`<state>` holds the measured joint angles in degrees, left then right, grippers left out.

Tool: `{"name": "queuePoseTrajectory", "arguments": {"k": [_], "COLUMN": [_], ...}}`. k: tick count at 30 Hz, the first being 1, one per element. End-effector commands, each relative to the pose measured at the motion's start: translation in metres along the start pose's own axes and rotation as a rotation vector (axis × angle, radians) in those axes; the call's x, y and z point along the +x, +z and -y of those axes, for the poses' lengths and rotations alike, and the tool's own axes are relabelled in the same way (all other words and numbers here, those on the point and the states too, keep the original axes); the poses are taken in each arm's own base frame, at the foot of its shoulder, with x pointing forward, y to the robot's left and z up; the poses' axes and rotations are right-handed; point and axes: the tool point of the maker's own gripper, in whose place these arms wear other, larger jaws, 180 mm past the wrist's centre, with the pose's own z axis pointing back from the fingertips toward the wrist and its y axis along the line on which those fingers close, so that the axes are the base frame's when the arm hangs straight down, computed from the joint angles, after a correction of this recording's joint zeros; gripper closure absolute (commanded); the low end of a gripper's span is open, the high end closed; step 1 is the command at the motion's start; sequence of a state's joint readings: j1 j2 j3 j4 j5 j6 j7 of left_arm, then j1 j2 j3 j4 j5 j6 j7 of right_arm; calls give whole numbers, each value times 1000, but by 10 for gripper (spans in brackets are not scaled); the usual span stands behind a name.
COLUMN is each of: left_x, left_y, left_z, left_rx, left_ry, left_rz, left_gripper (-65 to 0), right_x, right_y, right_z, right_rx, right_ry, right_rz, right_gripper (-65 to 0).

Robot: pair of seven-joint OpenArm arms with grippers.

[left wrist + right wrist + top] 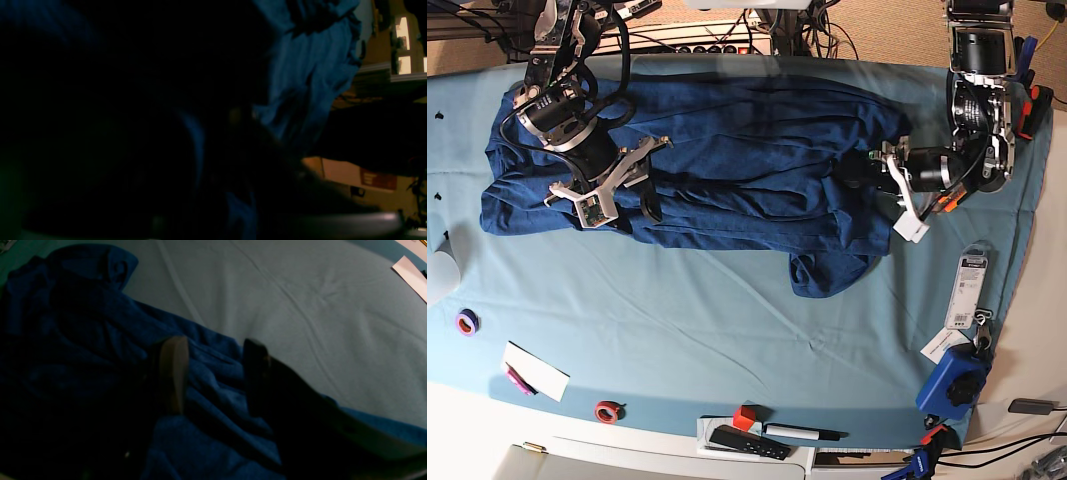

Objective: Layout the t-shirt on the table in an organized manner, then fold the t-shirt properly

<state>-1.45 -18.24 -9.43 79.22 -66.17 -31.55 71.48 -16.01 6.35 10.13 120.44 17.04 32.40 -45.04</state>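
The dark navy t-shirt (pixel 727 170) lies spread and wrinkled across the far half of the teal table (pixel 727 320), with a fold sticking out toward the front. My left gripper (pixel 862 165) sits at the shirt's right edge. Its wrist view is very dark, with blue cloth (pixel 310 66) bunching down into the fingers (pixel 240 116), so it looks shut on the fabric. My right gripper (pixel 622 210) hovers part open above the shirt's left part. In its wrist view both fingers (pixel 173 373) hover above the t-shirt (pixel 83 340), with only cloth between them, beside bare table (pixel 300 290).
Small items line the table's near edge: a purple ring (pixel 467 322), a white card (pixel 535 370), a red ring (pixel 607 410), a red cube (pixel 745 415), a black remote (pixel 747 442) and a pen (pixel 802 433). A tag (pixel 972 290) and a blue tool (pixel 957 380) lie at the right.
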Motion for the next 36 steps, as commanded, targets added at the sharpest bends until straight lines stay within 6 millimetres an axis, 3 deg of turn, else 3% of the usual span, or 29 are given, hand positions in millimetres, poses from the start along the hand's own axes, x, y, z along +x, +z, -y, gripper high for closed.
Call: {"name": "queuePoseTrajectory", "arguments": {"k": [1, 2, 8, 17, 27, 36], "left_x": [14, 15, 27, 41, 52, 28], "left_y": [4, 4, 5, 0, -32, -96], "left_z": [5, 6, 9, 54, 107, 182], "left_rx": [-19, -23, -36, -259, -445, -566], "left_ry": [-38, -51, -69, -93, -50, -195], "left_rz": [43, 44, 113, 215, 284, 83], "left_gripper": [-37, 0, 0, 0, 0, 0], "right_x": [14, 14, 3, -16, -29, -37], "right_y": [2, 2, 5, 29, 69, 104], "right_z": [3, 4, 35, 93, 143, 174], "right_rx": [-9, -17, -188, -533, -764, -889], "right_ry": [-1, -6, -9, 77, 62, 28], "right_rz": [50, 50, -10, -142, -212, -234], "right_gripper": [-269, -269, -269, -269, -269, -269]}}
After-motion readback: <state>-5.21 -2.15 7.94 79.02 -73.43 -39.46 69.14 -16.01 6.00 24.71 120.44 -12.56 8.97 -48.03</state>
